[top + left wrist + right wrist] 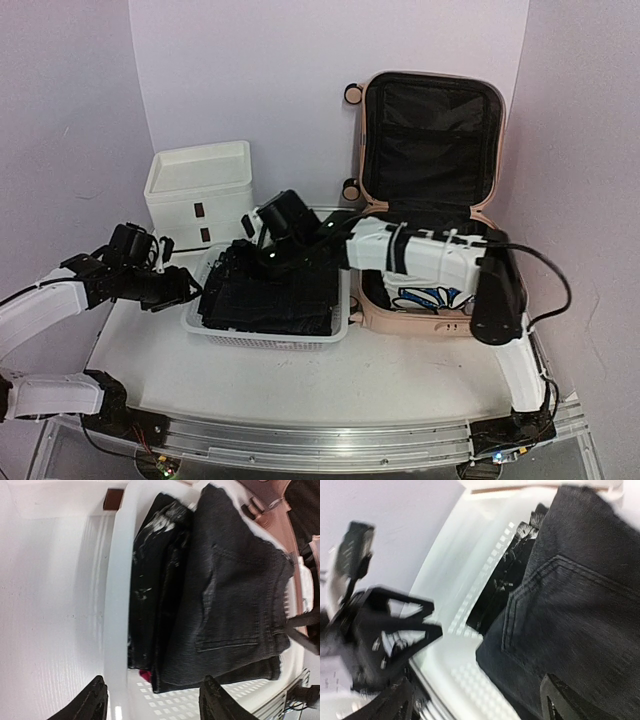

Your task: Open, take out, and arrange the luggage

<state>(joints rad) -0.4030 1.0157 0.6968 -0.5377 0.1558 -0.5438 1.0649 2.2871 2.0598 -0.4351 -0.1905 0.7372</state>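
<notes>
**Overhead and wrist views.** The small pale pink hard-shell suitcase (410, 320) lay open at the far right of the white table (300, 385). Its base was flat and its black-lined lid stood upright close to the pale lilac back wall (250, 70). The right side wall ran just beside it, leaving little room there. Two caster wheels (352, 93) showed on the lid's left edge.

One white cloth with a blue pattern (425, 297) lay in the base. One white perforated plastic basket (265, 340) sat just left of the suitcase, at mid-table. One white plastic drawer unit (200, 185), with two brown-handled drawers, stood behind the basket's far left corner. Bare table ran along the near edge and to the left of the basket.

The basket held folded dark clothing. One pair of dark grey denim jeans (230, 595) lay on the suitcase side. Black folded clothing (155, 580) lay on the left, and I could not count its pieces.

My left gripper (155, 702) hovered at the basket's left rim. Its jaws were spread wide, one on either side of that rim, and held nothing. My right gripper (477, 702) reached left from the suitcase side and hung over the jeans. Its jaws were wide apart with nothing gripped between them.
</notes>
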